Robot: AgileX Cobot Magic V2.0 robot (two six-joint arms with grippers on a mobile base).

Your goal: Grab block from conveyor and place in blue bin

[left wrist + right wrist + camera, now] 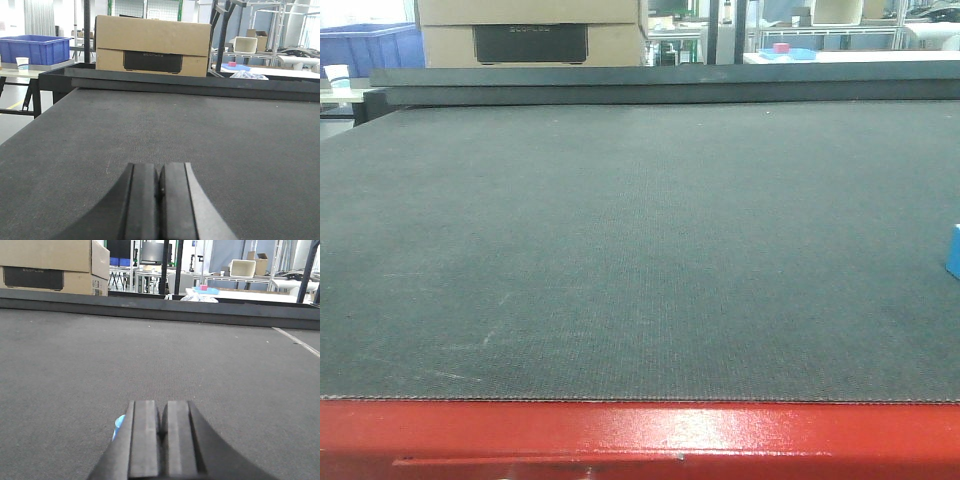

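Nearest, the left gripper (159,200) was pressed fully shut, empty; the right gripper (161,440) likewise. The right wrist view caught the block (118,426) as a blue sliver on the conveyor (150,355), peeking out beside one finger; the front view cropped it at the right edge. Long axis: could not tell. The blue bin (35,50) stood far left, beyond the belt.

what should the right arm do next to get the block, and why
Probably open the right gripper and shift it slightly left in its wrist view: its jaws are shut on nothing, and the block peeks out on the conveyor just left of them, not between them.
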